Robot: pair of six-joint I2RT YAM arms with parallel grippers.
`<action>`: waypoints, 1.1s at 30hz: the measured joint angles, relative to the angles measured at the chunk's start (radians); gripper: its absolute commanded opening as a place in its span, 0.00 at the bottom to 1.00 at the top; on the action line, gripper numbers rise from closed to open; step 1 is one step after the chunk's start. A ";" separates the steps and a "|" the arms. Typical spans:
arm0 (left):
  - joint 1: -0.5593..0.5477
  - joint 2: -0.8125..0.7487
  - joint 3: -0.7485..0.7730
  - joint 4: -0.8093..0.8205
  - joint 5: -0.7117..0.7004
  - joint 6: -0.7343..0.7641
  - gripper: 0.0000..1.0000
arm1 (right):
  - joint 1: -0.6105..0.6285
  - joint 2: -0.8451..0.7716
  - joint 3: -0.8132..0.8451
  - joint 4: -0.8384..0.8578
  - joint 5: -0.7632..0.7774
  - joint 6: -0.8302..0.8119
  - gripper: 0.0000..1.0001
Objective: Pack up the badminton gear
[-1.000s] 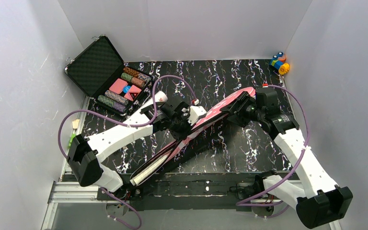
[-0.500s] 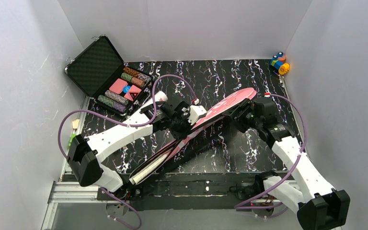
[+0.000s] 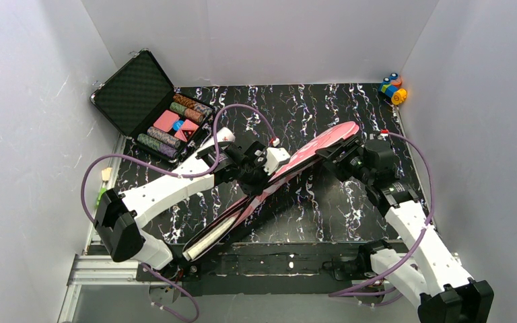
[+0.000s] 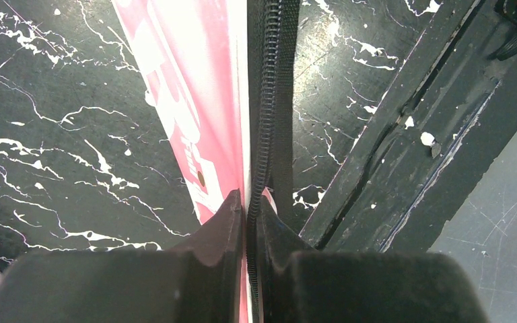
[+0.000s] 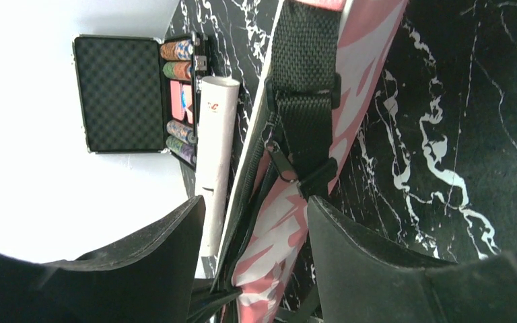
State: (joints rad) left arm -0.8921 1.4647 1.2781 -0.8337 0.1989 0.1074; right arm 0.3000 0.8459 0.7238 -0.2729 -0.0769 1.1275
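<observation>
The left hand (image 4: 246, 219) pinched the zip (image 4: 269, 101) edge of the pink bag (image 4: 188, 94), which stretched ahead of it over the worktop (image 4: 54, 101), while the right hand (image 5: 256, 225) was spread just short of the bag's strap (image 5: 303, 67), so zipping seemed underway, next needing a steadying grip there.

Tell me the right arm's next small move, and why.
Probably ease the right tool forward and close on the black strap of the pink bag: its jaws stand open with the strap in line ahead, while the left tool pinches the zipper edge.
</observation>
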 measured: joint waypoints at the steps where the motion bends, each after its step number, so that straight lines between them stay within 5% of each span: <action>1: 0.000 0.000 0.000 -0.001 0.000 0.000 0.00 | 0.000 -0.002 0.001 -0.008 -0.013 0.005 0.65; 13: 0.002 0.000 0.019 -0.013 0.000 0.000 0.00 | 0.000 -0.119 -0.001 -0.052 -0.049 0.080 0.64; 33: 0.006 0.005 0.034 -0.025 0.004 0.000 0.00 | 0.002 0.068 -0.010 0.078 0.060 0.085 0.63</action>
State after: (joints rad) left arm -0.8856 1.4696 1.3125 -0.8589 0.2031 0.1070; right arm 0.3019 0.9138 0.7143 -0.1951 -0.0170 1.2129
